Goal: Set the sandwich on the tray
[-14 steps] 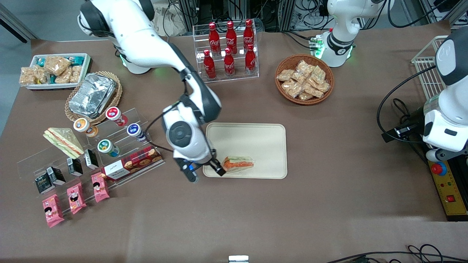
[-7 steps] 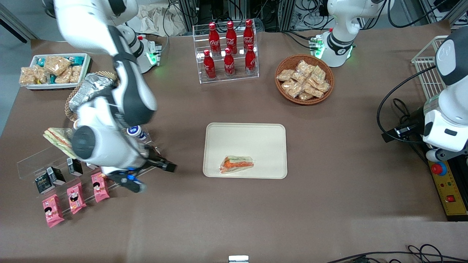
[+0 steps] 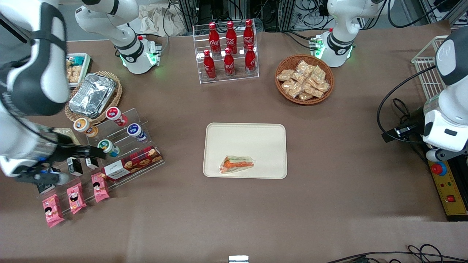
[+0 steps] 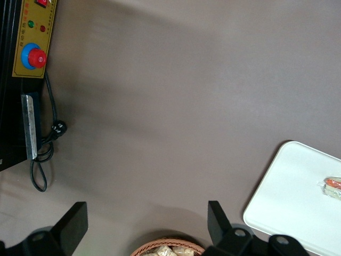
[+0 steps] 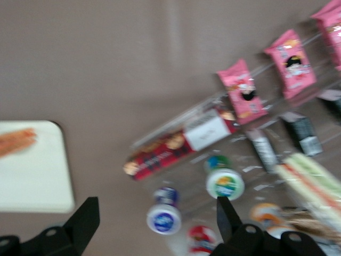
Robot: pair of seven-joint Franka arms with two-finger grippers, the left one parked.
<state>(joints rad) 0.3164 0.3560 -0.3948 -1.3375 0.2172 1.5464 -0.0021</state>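
Note:
The sandwich point(image 3: 237, 164), a wrapped wedge with an orange-red and green filling band, lies on the cream tray point(image 3: 245, 137), on the part nearest the front camera. Both also show in the left wrist view, the tray point(image 4: 298, 197) with the sandwich point(image 4: 331, 185) on it, and in the right wrist view, the tray point(image 5: 32, 176) and the sandwich point(image 5: 16, 141). My right gripper point(image 3: 98, 152) is open and empty. It hangs above the acrylic snack rack toward the working arm's end of the table, well away from the tray. In the right wrist view the gripper point(image 5: 158, 218) has its fingers spread wide over the yogurt cups.
The acrylic rack point(image 3: 120, 146) holds yogurt cups, a red cookie box point(image 3: 131, 163), small dark cartons and pink packets point(image 3: 75, 197). A second wrapped wedge point(image 5: 311, 178) lies on it. A foil container in a basket point(image 3: 92, 95), a cola bottle stand point(image 3: 228, 49) and a snack basket point(image 3: 304, 79) stand farther from the camera.
My right arm has drawn away from the tray toward its own end of the table and now hangs over the snack rack. The sandwich stays on the tray, unmoved.

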